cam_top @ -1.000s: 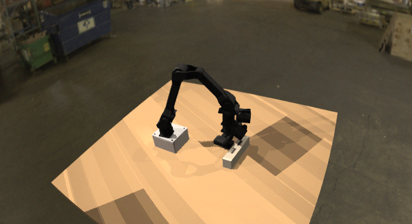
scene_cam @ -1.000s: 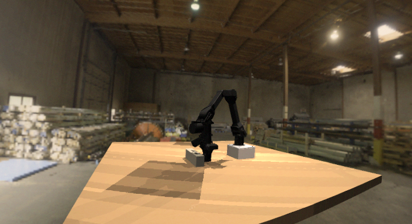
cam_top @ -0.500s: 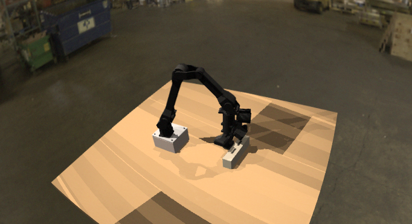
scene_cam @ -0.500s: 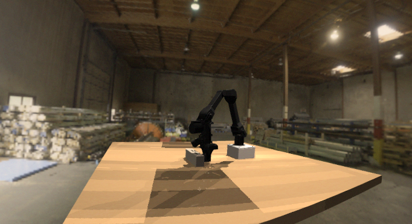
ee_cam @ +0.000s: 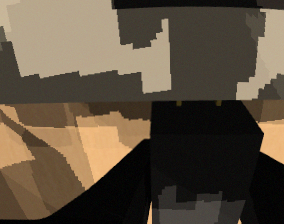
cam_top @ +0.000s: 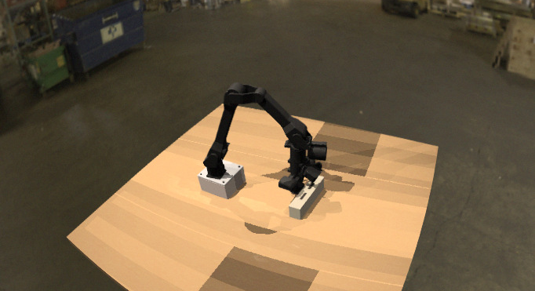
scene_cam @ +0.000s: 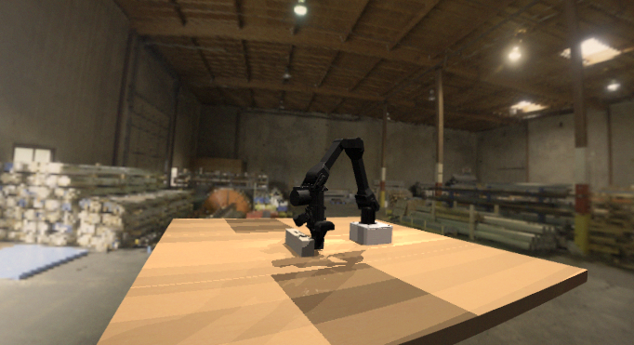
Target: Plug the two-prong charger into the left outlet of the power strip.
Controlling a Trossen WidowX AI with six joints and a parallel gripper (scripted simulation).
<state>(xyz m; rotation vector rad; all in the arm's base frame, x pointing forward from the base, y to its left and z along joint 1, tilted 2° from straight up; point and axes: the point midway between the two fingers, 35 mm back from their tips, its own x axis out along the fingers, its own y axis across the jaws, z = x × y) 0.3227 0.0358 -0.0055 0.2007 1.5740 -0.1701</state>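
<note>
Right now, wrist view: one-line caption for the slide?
Gripper shut on the black charger, prong bases barely showing against the grey power strip.

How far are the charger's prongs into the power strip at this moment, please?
Nearly in, not seated. In the wrist view, only short prong tips show between the charger and the power strip.

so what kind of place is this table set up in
Most likely a warehouse or industrial storage hall. The exterior view shows a high timber-beamed roof with hanging lights and long racks of pipes. The top view shows a bare concrete floor, a blue dumpster and a forklift.
</note>
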